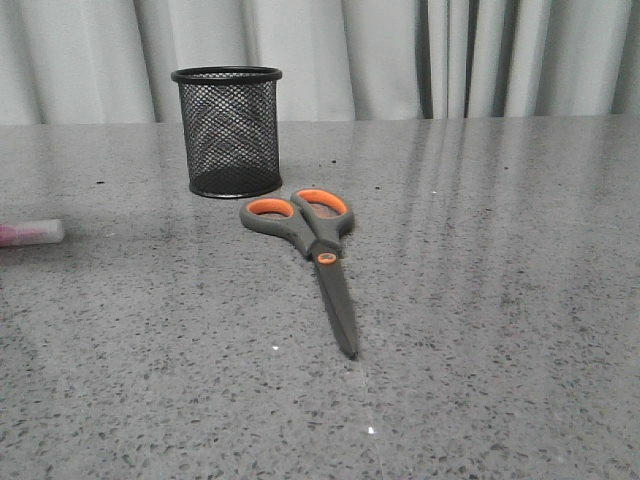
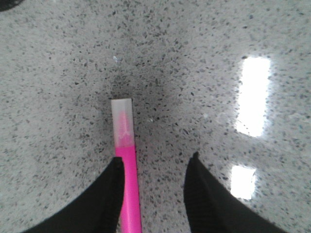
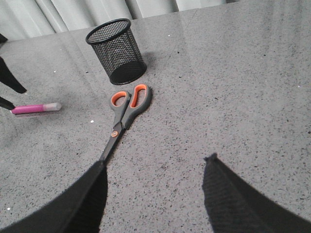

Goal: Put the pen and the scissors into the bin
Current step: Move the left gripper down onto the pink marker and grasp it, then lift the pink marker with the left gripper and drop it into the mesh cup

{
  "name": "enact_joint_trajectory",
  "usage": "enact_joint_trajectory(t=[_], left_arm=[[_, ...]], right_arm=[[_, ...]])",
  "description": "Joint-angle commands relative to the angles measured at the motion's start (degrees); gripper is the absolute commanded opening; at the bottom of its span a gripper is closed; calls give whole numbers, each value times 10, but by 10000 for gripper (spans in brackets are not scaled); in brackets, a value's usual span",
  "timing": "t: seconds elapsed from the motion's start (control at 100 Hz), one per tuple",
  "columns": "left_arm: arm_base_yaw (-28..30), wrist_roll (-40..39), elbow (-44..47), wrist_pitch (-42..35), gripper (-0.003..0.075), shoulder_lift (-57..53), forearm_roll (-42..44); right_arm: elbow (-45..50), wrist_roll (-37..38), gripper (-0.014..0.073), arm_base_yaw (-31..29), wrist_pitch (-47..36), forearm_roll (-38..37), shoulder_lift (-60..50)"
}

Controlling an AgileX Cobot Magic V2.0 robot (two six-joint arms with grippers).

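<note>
The bin [image 1: 227, 131] stands upright toward the back of the speckled grey counter [image 1: 480, 300], in front of pale curtains [image 1: 400, 55]. Just in front of it, nearly touching its base, the scissors [image 1: 318, 247] lie flat and closed, orange-lined loops toward the bin and the dark blades pointing out toward the robot's side.

Well off to the left, the pen [image 1: 30, 233] lies on the counter by the edge of the front view, only its capped end showing there. From the left wrist, the left claw [image 2: 153, 167] is spread wide, low over the pen [image 2: 125, 160]; the pink barrel runs right along the inside of one finger [image 2: 104, 194], while the other finger stands clear of it. I cannot tell whether that near finger actually touches the barrel.

The right claw [image 3: 155, 170] is also spread wide and holds nothing, hanging above bare counter on the near side of the scissors' blade tip.
</note>
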Motion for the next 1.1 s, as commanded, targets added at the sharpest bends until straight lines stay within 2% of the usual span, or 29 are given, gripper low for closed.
enact_joint_trajectory(t=[0.0,0.49,0.73,0.87,1.0,1.09], left_arm=[[-5,0,-17,-23,262,3,-20],[-5,0,-33,-46,261,80,-20],[-7,-2,-33,-27,257,98,-20],[-14,-4,-28,-14,169,98,-17],[-24,-43,-26,5,-15,97,-14],[-42,-88,-26,4,-19,87,-14]], right_arm=[[-20,-7,392,1,-36,3,10],[-20,-7,392,1,-24,3,10],[-20,-7,392,1,-13,3,10],[-20,-7,392,1,-12,3,10],[-20,-7,392,1,-12,3,10],[-20,-7,392,1,-12,3,10]])
